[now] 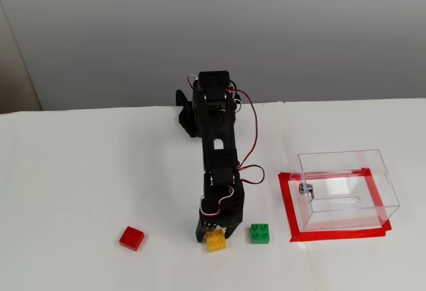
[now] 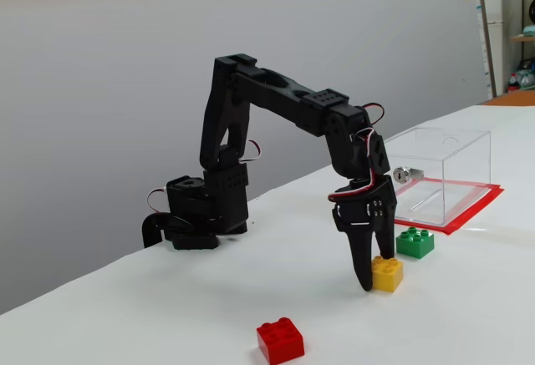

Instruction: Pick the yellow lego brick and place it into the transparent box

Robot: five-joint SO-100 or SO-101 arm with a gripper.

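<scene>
The yellow lego brick (image 1: 216, 242) sits on the white table, seen also in the other fixed view (image 2: 389, 275). My gripper (image 1: 215, 233) points straight down over it, with one finger on each side of the brick and the tips at table height (image 2: 376, 273). The jaws stand a little wider than the brick; the near finger is close against its side. The transparent box (image 1: 346, 188) stands on a red-taped patch to the right, empty, with a small metal fitting on its wall; it also shows in the other fixed view (image 2: 439, 173).
A green brick (image 1: 260, 233) lies just right of the gripper, between it and the box. A red brick (image 1: 132, 238) lies to the left. The arm's base (image 2: 196, 215) stands at the table's back edge.
</scene>
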